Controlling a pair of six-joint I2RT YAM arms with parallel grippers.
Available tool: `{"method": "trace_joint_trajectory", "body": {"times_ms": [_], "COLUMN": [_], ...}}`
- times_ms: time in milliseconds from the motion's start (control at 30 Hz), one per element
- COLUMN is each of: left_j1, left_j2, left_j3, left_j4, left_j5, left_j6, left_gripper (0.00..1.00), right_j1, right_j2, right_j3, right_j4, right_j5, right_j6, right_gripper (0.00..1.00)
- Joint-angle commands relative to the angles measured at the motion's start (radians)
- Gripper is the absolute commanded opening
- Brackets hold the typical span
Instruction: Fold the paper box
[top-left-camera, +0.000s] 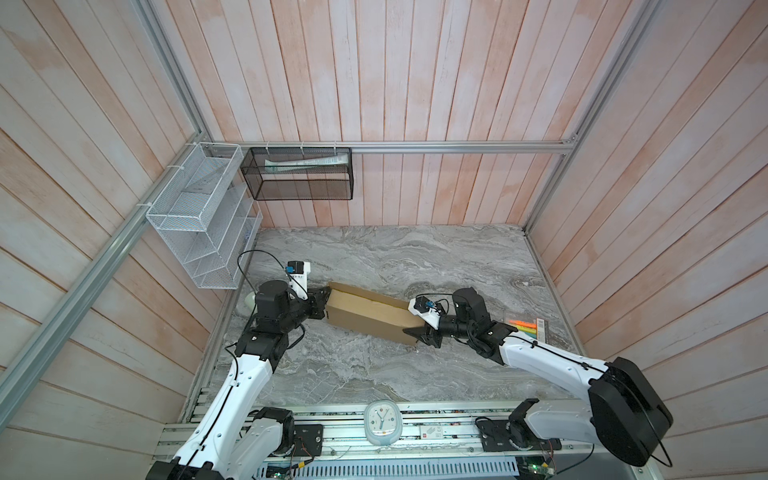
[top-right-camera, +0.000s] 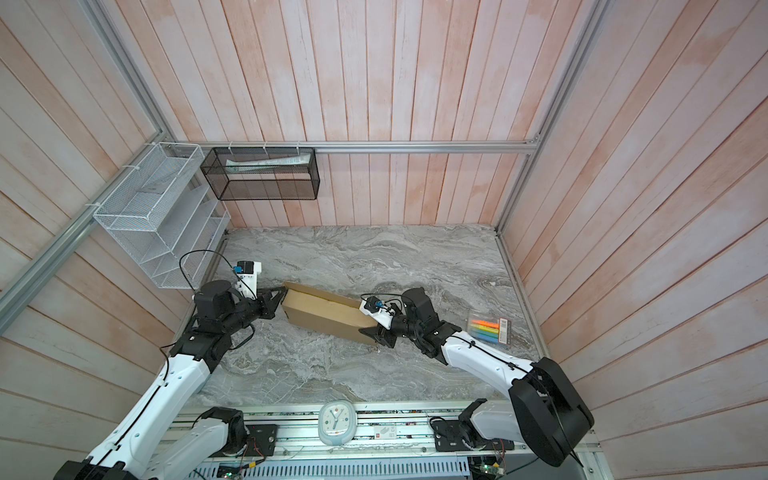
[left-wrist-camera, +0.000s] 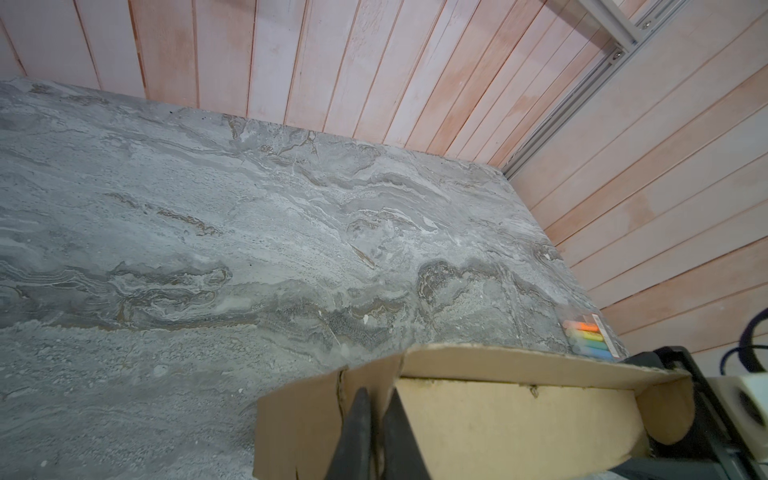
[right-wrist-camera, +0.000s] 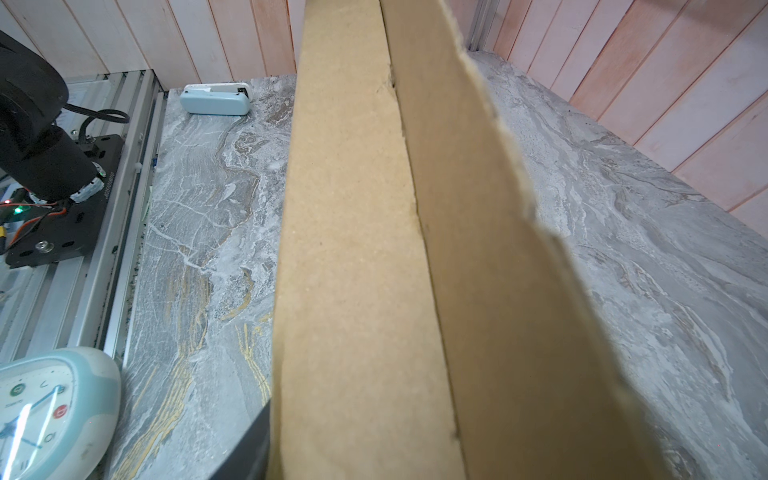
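The paper box (top-left-camera: 365, 311) lies slantwise near the middle of the grey marbled desk (top-left-camera: 395, 257). In both top views its long side runs from the left arm across to the right arm (top-right-camera: 328, 318). It is a shallow shape of plain brown cardboard, with 1 long wall standing up along its far side and a lighter panel facing upward.

The left pincer (top-left-camera: 325, 302) meets the box's left end. In the left wrist view its 2 fingers (left-wrist-camera: 357, 436) are pressed almost together with the thin cardboard of the end wall between them, so this pincer is clamped on the paper box. A rounded flap (left-wrist-camera: 669, 411) stands at the box's other end in that view.

The right pincer (top-left-camera: 419, 334) sits at the opposite end, at the corner nearer the front of the desk. In the right wrist view only 1 finger (right-wrist-camera: 249, 449) shows, lying against the side of the lighter panel. The other is hidden behind cardboard, so it cannot be told whether this pincer squeezes the box or merely stands around it.

A pack of coloured highlighters (top-left-camera: 528, 328) lies near the desk's right edge, beyond the right wrist. A pale blue clock (top-left-camera: 382, 424) rests on the front rail between the 2 arm bases. A white wire rack (top-left-camera: 199, 216) and a black mesh basket (top-left-camera: 299, 174) hang on the walls at the far left corner.
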Motion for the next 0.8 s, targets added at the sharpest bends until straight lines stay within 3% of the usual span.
{"method": "trace_joint_trajectory", "body": {"times_ms": [0,233,767], "left_j1": [-0.006,-0.011,-0.026], "left_j2": [-0.006,0.001,0.041], "left_j3": [-0.021,-0.049,-0.086], "left_j4": [0.016,0.042,0.082], "left_j5": [-0.017,-0.03,-0.079], "left_j6": [-0.007,-0.01,-0.004], "left_gripper": [0.08,0.01,0.0], "right_j1": [-0.001,-0.001,0.0], "right_j2": [0.007,0.007,0.059], "right_j3": [0.038,0.044,0.07], "right_j4": [0.018,0.0,-0.007], "right_j5": [-0.038,-0.037,-0.039], "right_j6": [-0.009,-0.017,-0.023], "right_gripper": [0.26,0.26,0.27]}}
